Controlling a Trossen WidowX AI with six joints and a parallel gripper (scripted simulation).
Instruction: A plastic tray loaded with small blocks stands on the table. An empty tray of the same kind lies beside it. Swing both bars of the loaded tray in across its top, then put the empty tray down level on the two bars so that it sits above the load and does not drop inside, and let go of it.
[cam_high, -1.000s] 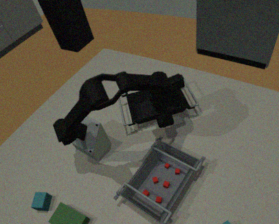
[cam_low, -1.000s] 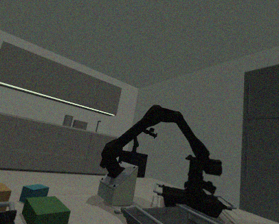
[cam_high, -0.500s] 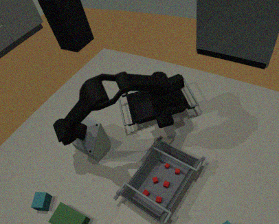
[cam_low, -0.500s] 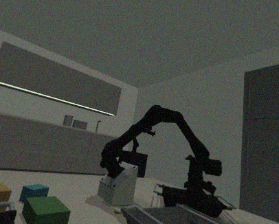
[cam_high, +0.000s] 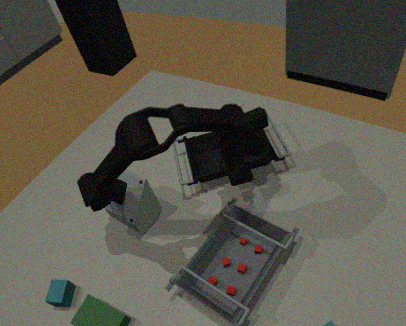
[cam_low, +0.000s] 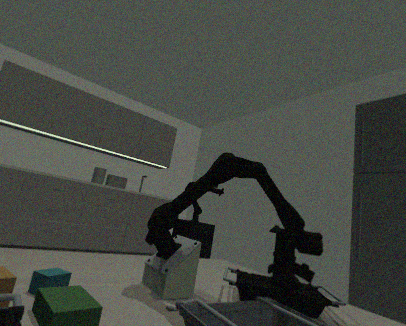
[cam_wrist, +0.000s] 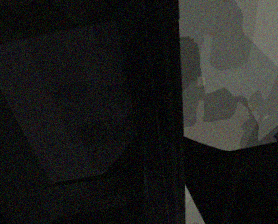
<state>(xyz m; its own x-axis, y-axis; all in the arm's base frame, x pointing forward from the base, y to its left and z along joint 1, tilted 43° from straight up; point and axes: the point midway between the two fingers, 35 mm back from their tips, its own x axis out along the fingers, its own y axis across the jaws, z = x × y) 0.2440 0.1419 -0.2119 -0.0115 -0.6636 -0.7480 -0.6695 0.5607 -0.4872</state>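
Note:
The loaded tray stands on the table with several small red blocks inside. Its far bar and near bar both lie across its top, a little in from the end walls. The empty tray is dark and lies beside it, its wire bars out over its ends. My gripper points down at the empty tray's long side nearest the loaded tray. Its fingers are shut on that side wall, one inside and one outside. The inner finger is hard to make out in the dark wrist view.
The arm's pale base block stands left of both trays. A teal block and a green block lie at the front left. Part of an orange block shows at the left edge of the exterior view.

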